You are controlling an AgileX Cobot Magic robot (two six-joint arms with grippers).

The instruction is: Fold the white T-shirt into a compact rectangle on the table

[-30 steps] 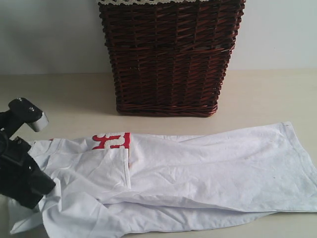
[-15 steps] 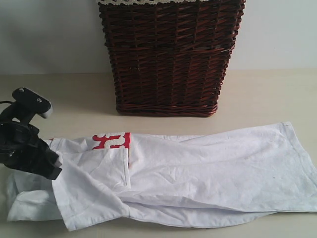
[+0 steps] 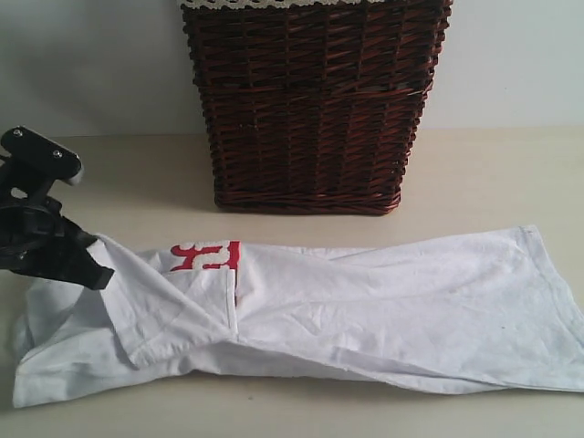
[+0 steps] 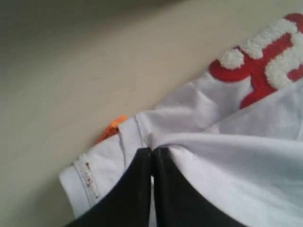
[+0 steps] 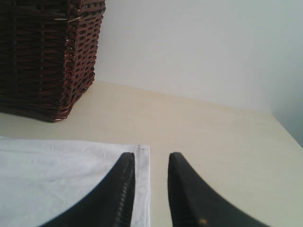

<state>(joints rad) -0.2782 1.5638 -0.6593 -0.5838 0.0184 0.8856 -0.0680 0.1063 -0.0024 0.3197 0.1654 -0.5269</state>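
A white T-shirt lies rumpled and half folded on the pale surface, just in front of a dark wicker basket. The shirt's end past the basket's left side is raised, and the left fingers are pressed tight together on a fold of its cloth. Only part of the red lettering shows, with the rest tucked under. An orange tag peeks out beside the grip. The right fingers, outside the wide view, stand slightly apart and hold nothing, well above the table and clear of the shirt. The basket's top is cut off.
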